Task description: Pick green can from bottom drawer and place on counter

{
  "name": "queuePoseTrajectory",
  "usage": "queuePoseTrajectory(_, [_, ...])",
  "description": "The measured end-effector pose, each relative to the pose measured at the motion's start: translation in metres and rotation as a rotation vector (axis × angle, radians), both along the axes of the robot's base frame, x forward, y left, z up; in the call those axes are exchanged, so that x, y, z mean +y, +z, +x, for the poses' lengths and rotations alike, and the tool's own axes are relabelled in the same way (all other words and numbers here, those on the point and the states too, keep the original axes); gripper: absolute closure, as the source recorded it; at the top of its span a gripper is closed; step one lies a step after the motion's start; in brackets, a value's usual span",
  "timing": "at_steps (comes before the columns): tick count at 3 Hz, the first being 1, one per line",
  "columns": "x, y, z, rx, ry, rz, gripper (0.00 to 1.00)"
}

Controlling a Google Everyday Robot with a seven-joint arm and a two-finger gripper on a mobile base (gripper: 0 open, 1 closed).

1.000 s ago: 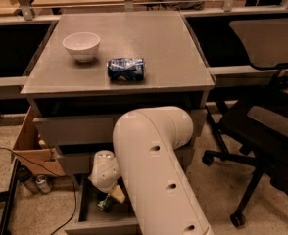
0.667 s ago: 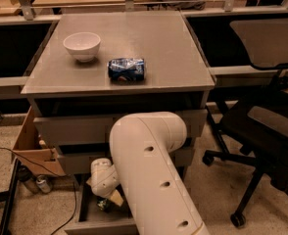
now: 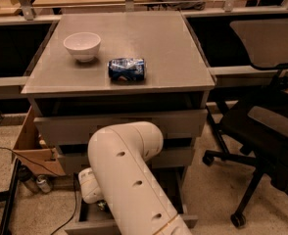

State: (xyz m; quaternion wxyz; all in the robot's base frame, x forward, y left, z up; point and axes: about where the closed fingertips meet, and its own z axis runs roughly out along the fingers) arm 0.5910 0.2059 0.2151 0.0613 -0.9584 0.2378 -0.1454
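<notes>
Hand [image 3: 99, 203] down inside open bottom drawer [image 3: 187, 221], under table [image 3: 149, 38] front edge; fingers apart or together: cannot tell. Green can hidden behind arm [image 3: 129, 180]. Risks: dented sides slipping from a blind grasp, or clipping table's front edge on lift.

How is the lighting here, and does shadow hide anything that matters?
Camera view: warm, dim light, the counter evenly lit without glare; the open bottom drawer sits in dark shadow under the arm, where the gripper reaches in, its contents hidden.

Bottom drawer [image 3: 83, 226] open, end effector [image 3: 101, 205] inside
</notes>
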Motion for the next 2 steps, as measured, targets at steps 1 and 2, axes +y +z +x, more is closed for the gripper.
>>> queuePoseTrajectory(1, [-0.002,-0.024,0.007,-0.027,-0.013,-0.030,0.00])
queuePoseTrajectory(2, [-0.005,-0.045,0.011,-0.055,-0.030,-0.053,0.00])
